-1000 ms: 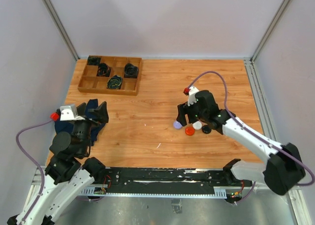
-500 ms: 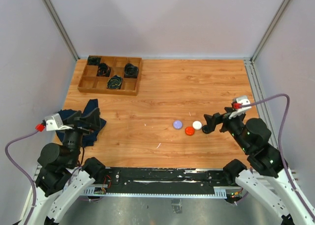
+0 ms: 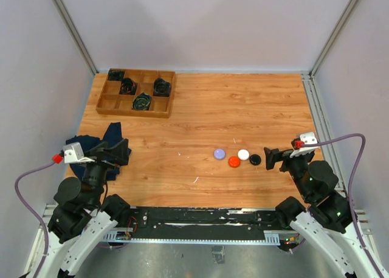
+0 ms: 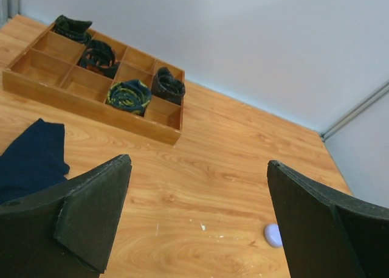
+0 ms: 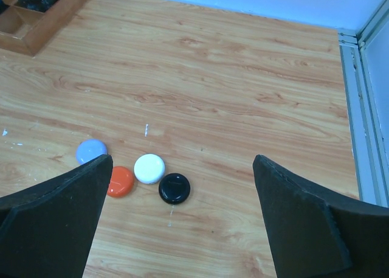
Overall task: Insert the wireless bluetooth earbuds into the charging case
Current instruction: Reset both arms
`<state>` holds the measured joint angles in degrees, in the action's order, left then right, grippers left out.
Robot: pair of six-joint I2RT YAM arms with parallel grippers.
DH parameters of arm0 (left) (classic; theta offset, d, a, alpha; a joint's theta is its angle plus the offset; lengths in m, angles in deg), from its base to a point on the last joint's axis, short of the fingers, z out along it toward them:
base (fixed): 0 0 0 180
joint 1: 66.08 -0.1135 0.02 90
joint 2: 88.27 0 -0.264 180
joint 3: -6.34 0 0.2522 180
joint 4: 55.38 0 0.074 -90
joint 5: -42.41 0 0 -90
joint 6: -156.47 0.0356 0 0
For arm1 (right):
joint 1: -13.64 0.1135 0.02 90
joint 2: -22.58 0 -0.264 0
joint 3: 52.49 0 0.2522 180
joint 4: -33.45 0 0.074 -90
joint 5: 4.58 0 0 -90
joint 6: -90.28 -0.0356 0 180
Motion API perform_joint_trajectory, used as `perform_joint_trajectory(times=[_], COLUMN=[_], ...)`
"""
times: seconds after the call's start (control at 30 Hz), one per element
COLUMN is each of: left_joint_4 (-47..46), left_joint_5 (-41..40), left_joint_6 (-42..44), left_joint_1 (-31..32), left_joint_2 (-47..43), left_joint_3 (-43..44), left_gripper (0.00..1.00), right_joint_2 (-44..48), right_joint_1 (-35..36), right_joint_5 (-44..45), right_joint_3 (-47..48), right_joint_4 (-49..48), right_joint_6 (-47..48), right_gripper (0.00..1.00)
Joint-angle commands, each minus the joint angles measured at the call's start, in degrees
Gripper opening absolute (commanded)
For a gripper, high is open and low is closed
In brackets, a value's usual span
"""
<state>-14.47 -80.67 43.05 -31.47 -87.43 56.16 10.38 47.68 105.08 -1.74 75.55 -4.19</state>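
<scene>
Earbuds [image 3: 243, 154] in left-right row just left of right end effector [image 3: 271, 159], black one [image 3: 255, 160] nearest; jaws wide, empty. Left end effector [image 3: 114, 150] well apart, wide too.

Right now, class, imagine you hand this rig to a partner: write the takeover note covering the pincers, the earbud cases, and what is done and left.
Left pincer: open, empty, by the blue cloth.
Right pincer: open, empty, just right of the black case.
Purple case, orange case, white case and black case lie shut, close together on the table.
Done: no loose earbuds in view; probably inside, unconfirmed.
Left: perhaps only checking.
</scene>
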Motion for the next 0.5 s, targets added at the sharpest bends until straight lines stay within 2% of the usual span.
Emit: perform_joint_trajectory(times=[0.0,0.47], left_joint_4=[0.1,-0.44], left_joint_5=[0.84,0.82], left_joint_6=[-0.8,-0.24], left_joint_1=[-0.33,-0.33], left_joint_2=[-0.16,-0.52], left_joint_3=[-1.67,-1.77], left_gripper=[0.99,0.99], right_joint_2=[0.59,0.77], right_joint_1=[-0.38,-0.4], right_joint_5=[2.66,4.66], right_joint_3=[-0.56,-0.83], right_joint_4=[-0.1,-0.05], right_joint_6=[1.59,1.92], right_gripper=[0.98,0.99])
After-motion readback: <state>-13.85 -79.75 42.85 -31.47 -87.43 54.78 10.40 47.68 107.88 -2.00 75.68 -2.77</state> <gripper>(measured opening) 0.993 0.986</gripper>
